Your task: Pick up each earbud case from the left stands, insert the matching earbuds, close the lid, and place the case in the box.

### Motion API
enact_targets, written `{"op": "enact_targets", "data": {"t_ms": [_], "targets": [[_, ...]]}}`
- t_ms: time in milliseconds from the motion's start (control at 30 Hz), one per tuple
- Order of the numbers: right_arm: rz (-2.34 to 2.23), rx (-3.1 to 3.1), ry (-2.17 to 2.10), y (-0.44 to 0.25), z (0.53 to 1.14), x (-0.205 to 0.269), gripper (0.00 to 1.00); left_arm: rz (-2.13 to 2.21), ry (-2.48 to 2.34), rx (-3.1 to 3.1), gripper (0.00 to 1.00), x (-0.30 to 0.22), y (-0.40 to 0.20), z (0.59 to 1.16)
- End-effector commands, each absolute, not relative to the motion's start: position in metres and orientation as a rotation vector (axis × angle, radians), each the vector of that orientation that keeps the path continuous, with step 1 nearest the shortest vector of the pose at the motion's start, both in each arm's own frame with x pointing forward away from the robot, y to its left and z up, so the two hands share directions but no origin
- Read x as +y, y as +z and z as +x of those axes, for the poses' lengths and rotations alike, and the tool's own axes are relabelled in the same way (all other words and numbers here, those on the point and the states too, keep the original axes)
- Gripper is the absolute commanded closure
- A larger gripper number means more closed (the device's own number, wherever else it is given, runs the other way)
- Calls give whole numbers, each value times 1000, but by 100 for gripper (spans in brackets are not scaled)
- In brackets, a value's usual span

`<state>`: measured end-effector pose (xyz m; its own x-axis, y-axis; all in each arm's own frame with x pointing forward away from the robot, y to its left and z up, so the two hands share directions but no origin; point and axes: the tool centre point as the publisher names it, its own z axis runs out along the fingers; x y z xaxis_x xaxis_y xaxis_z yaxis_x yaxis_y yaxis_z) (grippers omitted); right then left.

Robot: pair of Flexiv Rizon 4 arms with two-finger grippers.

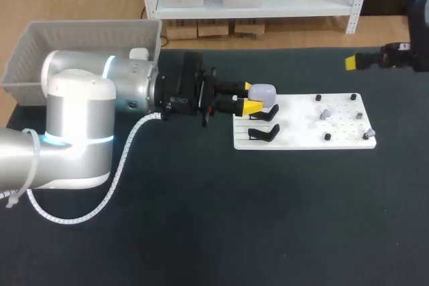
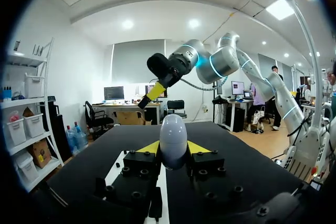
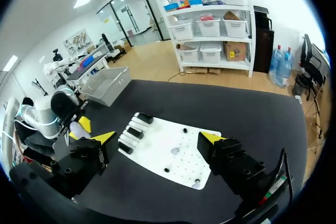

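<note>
Black table (image 1: 221,232), white earbud case (image 2: 173,136) pinched in left tool (image 2: 173,149)

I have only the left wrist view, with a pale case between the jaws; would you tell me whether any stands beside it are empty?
Observer: Yes. From the head view, two black stands on the white board next to the case are bare.
Operator: Thank you. Where is the box?
Observer: A grey basket sits at the table's far left corner, behind the left arm.
Operator: And are the other arm's jaws free?
Observer: Yes. The right arm has its jaws open with nothing between them, as the right wrist view shows.
</note>
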<state>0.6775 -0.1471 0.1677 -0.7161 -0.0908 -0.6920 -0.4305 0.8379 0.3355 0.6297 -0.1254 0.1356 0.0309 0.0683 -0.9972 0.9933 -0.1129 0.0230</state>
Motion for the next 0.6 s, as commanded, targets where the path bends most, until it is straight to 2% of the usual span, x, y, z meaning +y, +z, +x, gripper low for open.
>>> {"op": "enact_targets", "data": {"t_ms": [33,600], "targets": [[-386,2290,604,179,642,-124,0,1353,-1233,1185,100,-125,135,628],[-507,2312,641,178,589,-7,0,1353,-1233,1185,100,-125,135,628]]}}
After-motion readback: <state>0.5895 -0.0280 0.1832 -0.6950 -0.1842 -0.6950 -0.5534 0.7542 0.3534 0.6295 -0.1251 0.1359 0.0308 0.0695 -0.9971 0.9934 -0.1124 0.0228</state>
